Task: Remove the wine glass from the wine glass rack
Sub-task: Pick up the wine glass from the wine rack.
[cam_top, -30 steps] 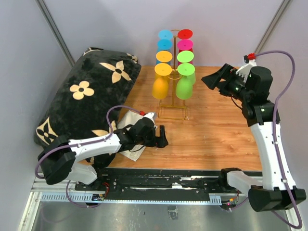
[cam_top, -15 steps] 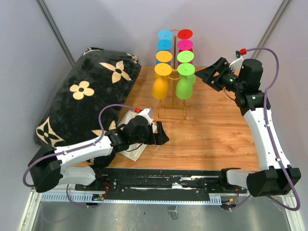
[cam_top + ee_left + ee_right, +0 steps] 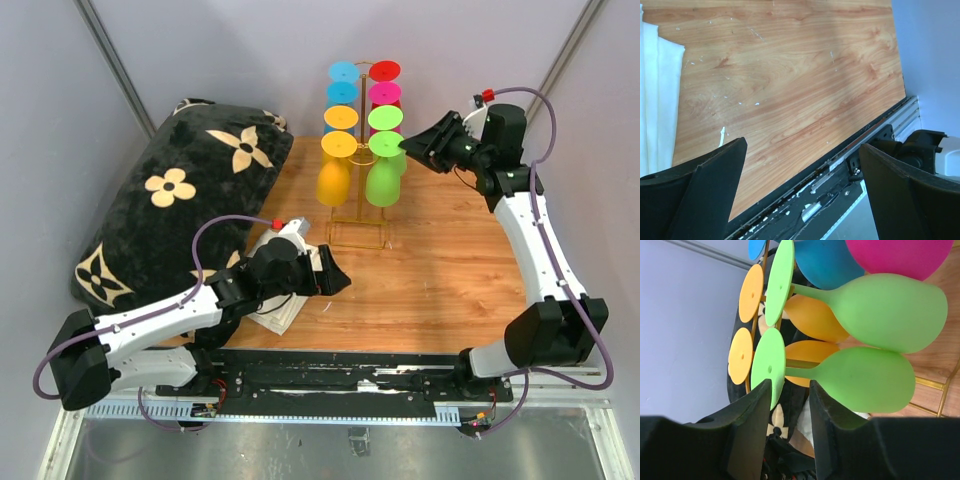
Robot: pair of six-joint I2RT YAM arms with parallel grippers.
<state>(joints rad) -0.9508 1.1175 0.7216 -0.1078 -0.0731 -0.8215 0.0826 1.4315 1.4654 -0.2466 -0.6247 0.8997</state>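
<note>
The gold wine glass rack (image 3: 358,228) stands at the back of the wooden table with several coloured wine glasses hanging bowl-down on it. The nearest is a green wine glass (image 3: 382,180) on the rack's right side. My right gripper (image 3: 405,147) is level with this glass's round foot (image 3: 768,365). Its jaws are narrowed but still apart, and the green stem (image 3: 801,372) runs across just past the fingertips of my right gripper (image 3: 788,385), untouched. My left gripper (image 3: 335,280) hovers low over the table's near part, its jaws wide open and empty (image 3: 802,150).
A black pillow with cream flowers (image 3: 180,200) lies left of the rack. A folded white cloth (image 3: 272,305) lies under the left arm, its edge showing in the left wrist view (image 3: 657,100). The table's front edge and metal rail (image 3: 840,165) lie below the left gripper.
My right arm has swung left to the rack's right side and its jaws have narrowed around the line of the green glass's stem. The left arm has shifted slightly, still open.
</note>
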